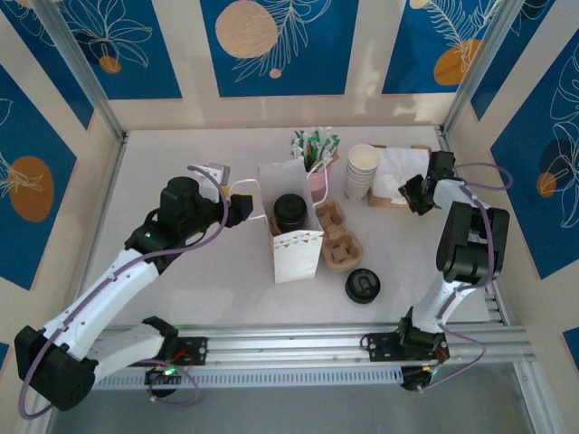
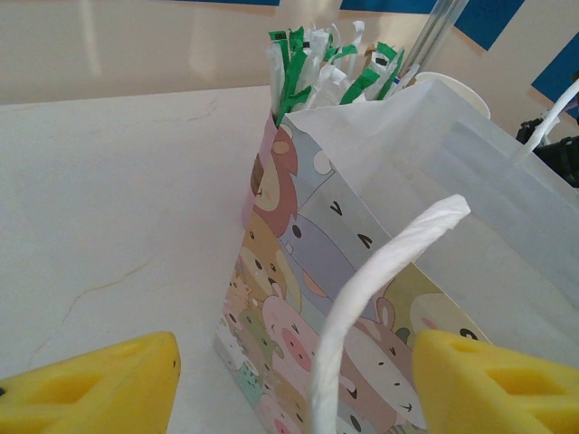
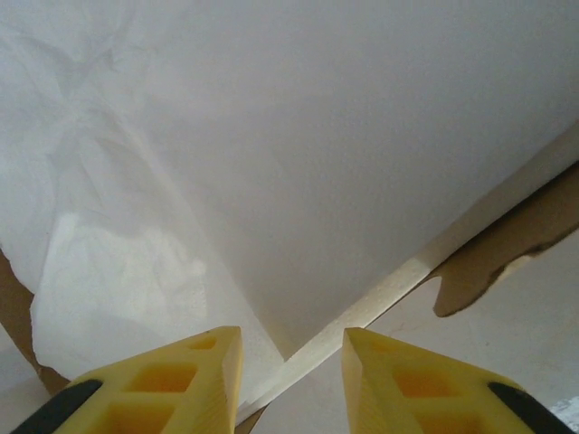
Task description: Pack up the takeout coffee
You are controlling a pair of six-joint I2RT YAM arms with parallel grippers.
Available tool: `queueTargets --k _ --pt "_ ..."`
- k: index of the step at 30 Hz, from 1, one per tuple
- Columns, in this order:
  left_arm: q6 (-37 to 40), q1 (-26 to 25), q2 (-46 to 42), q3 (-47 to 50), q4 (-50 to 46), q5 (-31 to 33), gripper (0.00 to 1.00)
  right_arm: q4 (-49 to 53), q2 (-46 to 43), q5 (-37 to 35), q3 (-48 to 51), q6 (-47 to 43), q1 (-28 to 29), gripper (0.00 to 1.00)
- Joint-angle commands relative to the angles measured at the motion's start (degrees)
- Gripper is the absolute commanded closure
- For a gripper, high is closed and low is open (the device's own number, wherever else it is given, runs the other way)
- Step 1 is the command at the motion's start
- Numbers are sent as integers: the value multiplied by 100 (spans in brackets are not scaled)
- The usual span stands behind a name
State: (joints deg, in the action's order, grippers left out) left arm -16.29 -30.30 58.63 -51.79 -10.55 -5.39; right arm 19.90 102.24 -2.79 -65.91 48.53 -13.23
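Closest to the left wrist camera, the left gripper [image 2: 294, 351] is spread wide. The white handle [image 2: 380, 271] of the printed paper bag [image 2: 280, 271] rises through the gap, and neither yellow finger touches it. The jaws look placed there to steady the bag or hold its mouth open.

The takeout coffee [image 1: 290, 212], marked by its round black sip lid, appears to stand upright inside that bag at the middle of the table, so the main packing looks done. Just right of the bag, outside it, lies the brown pulp cup carrier [image 1: 336, 237]. Nearer and further right sits the low black lid stack [image 1: 362, 287]. Beyond the bag, a pink cup [image 1: 318, 181] holds green-and-white wrapped straws [image 1: 315, 145], and the pale cup stack [image 1: 362, 172] is to its right.

Farthest right, white napkins [image 3: 271, 136] lie on a brown cardboard tray [image 3: 507, 244]. The right gripper [image 3: 291, 344] hovers low over their edge with its fingers a little apart, not yet pinching. It is probably lining up to take a napkin for the bag.
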Motion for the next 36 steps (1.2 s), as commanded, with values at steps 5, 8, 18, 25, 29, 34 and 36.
queueTargets --k 5,8,18,25,29,34,36 --pt "92 -90 -1 -50 15 73 31 -397 -102 155 15 -19 -57 77" --pt "96 -98 -1 -50 11 65 32 -536 -198 158 86 -50 -48 81" --pt "91 -107 -9 -59 2 55 32 -302 -1070 -15 96 -110 41 100" --pt "116 -123 -79 -50 9 99 31 514 -2638 -221 -326 -727 435 100" --pt "126 -138 -106 -50 13 127 31 745 -3643 293 -500 -1147 577 100" --pt "119 -150 -115 -50 10 117 31 1378 -4445 1013 -1089 -1227 754 100" --pt "119 -151 -99 -50 16 101 31 1550 -4625 1553 -1394 -1085 833 100"
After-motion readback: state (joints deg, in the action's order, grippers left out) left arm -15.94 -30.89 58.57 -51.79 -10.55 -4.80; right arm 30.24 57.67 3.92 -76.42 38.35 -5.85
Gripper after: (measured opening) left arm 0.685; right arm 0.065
